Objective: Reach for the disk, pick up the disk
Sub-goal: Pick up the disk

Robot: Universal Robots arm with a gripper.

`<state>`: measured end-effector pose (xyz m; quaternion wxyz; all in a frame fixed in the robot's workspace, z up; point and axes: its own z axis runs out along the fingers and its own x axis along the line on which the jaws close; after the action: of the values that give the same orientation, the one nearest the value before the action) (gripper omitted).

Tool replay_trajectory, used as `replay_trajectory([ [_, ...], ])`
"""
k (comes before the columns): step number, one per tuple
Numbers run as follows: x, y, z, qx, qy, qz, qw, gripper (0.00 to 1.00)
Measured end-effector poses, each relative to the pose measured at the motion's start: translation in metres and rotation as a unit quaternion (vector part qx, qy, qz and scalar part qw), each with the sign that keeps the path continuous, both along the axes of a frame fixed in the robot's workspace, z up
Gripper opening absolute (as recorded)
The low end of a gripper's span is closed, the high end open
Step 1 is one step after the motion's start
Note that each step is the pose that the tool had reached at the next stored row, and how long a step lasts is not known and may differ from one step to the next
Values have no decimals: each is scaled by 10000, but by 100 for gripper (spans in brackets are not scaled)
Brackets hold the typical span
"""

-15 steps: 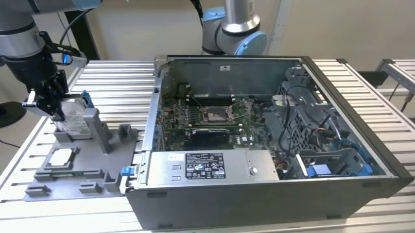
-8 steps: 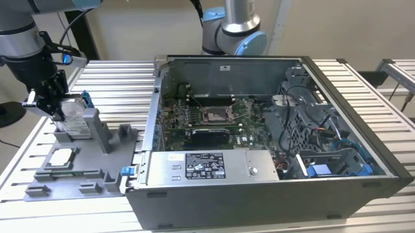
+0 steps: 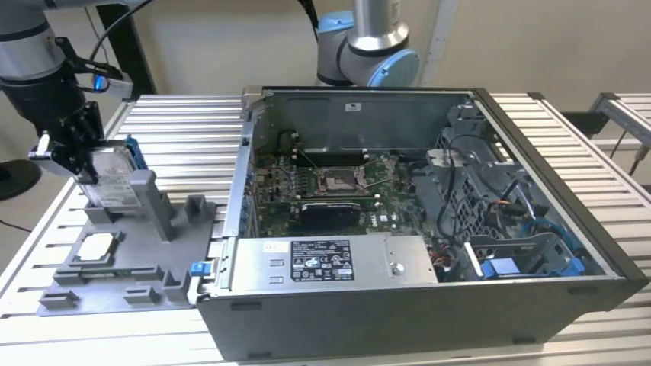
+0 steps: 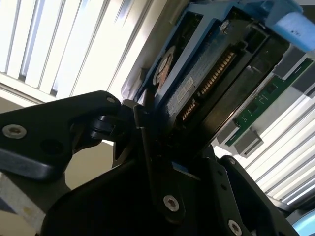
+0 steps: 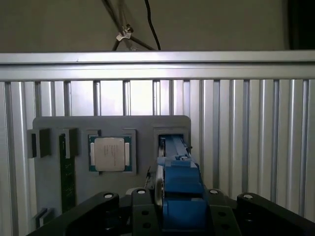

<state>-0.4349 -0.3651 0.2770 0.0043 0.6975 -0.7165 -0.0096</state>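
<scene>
Table: slatted aluminium table (image 3: pixel 569 137) before a plain beige wall; it carries everything here.
Case: an open computer case (image 3: pixel 407 305) lies on its side across the table's middle and towards the edge at the exterior view's right, its board, cables and grey power unit on show.
Tray: a grey moulded tray (image 3: pixel 112 274) lies flat on the table by the edge at the exterior view's left, just beside the case.
Chip: a small square silver chip (image 3: pixel 97 245) lies flat in a tray pocket, also seen in the first wrist view (image 5: pixel 110 154).
Memory stick: a green memory stick (image 5: pixel 67 169) sits in the next tray slot, beside the chip.
Disk: the disk (image 3: pixel 114 181) stands on edge at the tray's far end, label facing the exterior camera, blue frame along its edges. Whether its lower edge sits in the slot or just above it cannot be told.
Gripper: the black gripper (image 3: pixel 84 169) hangs from the arm (image 3: pixel 30 46) over the tray's far end, set on the disk's upper part.
Fingers: closed in on the disk from both flat sides. In the first wrist view the blue-framed disk (image 5: pixel 179 172) fills the gap between them, and in the second wrist view one of the fingers (image 4: pixel 145 132) lies against the disk (image 4: pixel 206 83).
</scene>
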Motion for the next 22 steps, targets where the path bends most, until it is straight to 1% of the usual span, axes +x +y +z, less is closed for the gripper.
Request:
replay_trajectory([
  [14,0,0,365,0,1,0,10000,0],
  [20,0,0,573,0,1,0,10000,0],
  [22,0,0,655,0,0,0,10000,0],
])
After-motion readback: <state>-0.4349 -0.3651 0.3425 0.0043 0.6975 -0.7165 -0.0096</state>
